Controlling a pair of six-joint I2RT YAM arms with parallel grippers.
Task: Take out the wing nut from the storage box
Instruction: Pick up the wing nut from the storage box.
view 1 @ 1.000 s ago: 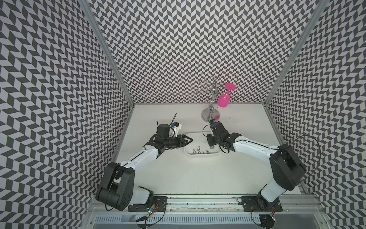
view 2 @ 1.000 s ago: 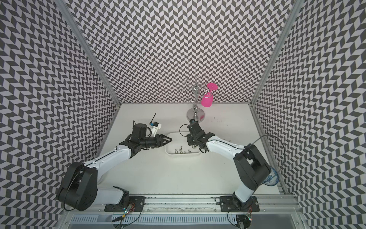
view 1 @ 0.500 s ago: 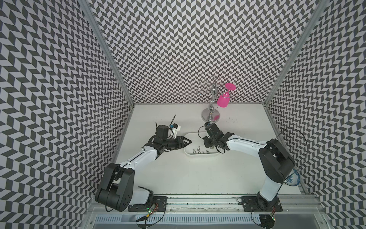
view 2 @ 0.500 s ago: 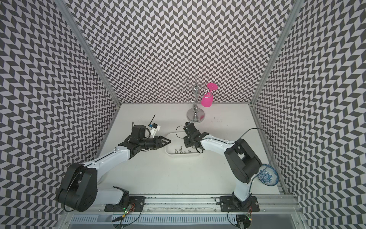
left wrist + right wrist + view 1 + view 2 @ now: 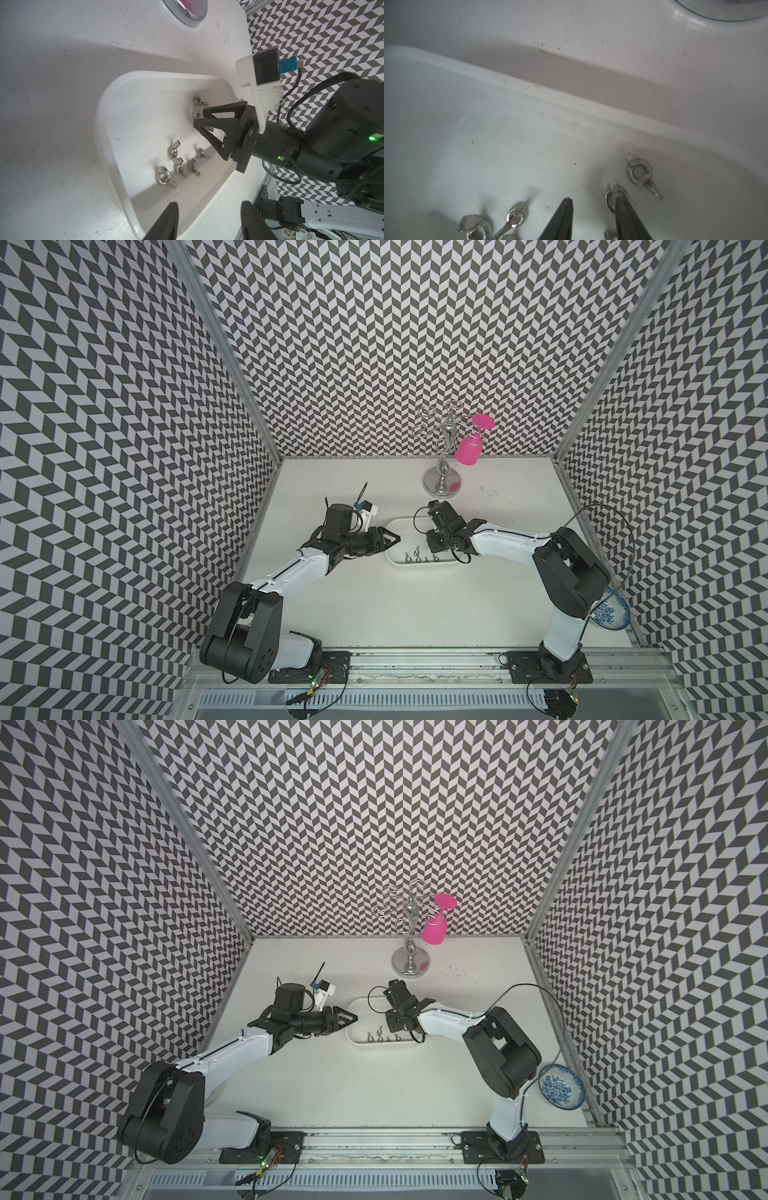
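White plastic storage box lies mid-table, wing nuts loose inside. The right gripper dips into it — jaws partly apart, empty, one finger over a wing nut. The left gripper hovers at the box's end, half-open, empty; chrome stand behind.

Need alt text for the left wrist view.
The right tool, jaws parted, points into the white storage box over scattered metal wing nuts. The left tool, open, shows two tips at the frame's edge; a chrome base stands outside the box.

White arm links, black joints, black triangular fingers.
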